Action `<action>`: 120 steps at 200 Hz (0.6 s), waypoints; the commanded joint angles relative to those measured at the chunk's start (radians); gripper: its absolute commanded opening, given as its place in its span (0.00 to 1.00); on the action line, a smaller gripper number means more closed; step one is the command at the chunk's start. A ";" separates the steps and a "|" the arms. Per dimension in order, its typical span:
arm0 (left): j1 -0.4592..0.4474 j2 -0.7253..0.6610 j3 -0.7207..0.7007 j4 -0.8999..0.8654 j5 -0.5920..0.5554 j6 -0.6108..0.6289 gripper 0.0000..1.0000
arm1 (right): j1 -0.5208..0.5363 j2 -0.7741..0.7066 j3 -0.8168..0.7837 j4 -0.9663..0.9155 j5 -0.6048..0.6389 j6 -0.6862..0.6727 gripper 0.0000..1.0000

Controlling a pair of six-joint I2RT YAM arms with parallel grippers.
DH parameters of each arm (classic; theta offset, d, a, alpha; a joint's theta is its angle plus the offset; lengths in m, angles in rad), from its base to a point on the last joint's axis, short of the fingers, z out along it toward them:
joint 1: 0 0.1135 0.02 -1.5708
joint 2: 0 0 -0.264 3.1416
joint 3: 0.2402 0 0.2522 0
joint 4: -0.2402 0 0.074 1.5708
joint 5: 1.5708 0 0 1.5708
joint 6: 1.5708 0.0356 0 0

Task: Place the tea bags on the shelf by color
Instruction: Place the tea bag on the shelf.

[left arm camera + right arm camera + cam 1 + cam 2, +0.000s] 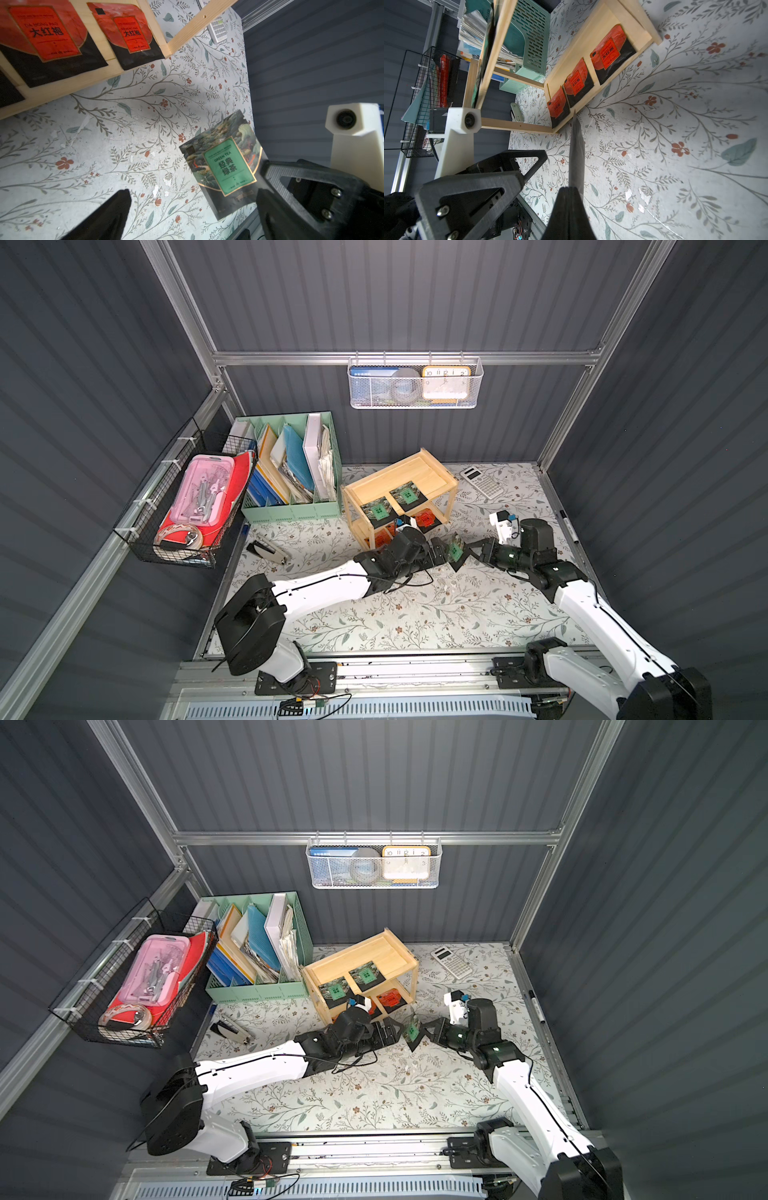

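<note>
Now green tea bag (225, 166) tight in right gripper (466, 551), just beside wide-open left gripper (443, 551), near the shelf (399, 477)

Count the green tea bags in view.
3. Two green tea bags lie on the top tier of the shelf; the third is held by the right gripper. No others show.

Left arm (324, 585): stretched low from its base at 7 o'clock, with the forearm running toward 2 o'clock in both top views. Left hand (441, 549): points to 3 o'clock, and its jaws stand apart in the right wrist view (529, 168).

Right arm (590, 605): reaches from its base at 5 o'clock toward 11 o'clock, with the wrist folded inward. Right hand (468, 549): points to 9 o'clock, facing the left hand at close range. Its fingers are pressed together on the edge of a green-labelled flat black sachet (455, 551), whose labelled face is turned toward the left hand.
</note>
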 commanded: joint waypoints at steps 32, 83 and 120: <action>-0.019 -0.150 -0.071 -0.061 -0.020 0.047 1.00 | -0.008 -0.071 0.102 0.001 0.021 0.010 0.00; -0.022 -0.287 -0.134 -0.128 -0.073 0.023 1.00 | -0.013 -0.047 0.196 0.053 0.014 0.015 0.00; -0.022 -0.360 -0.181 -0.132 -0.091 0.005 1.00 | -0.020 0.020 0.276 0.087 -0.006 -0.002 0.00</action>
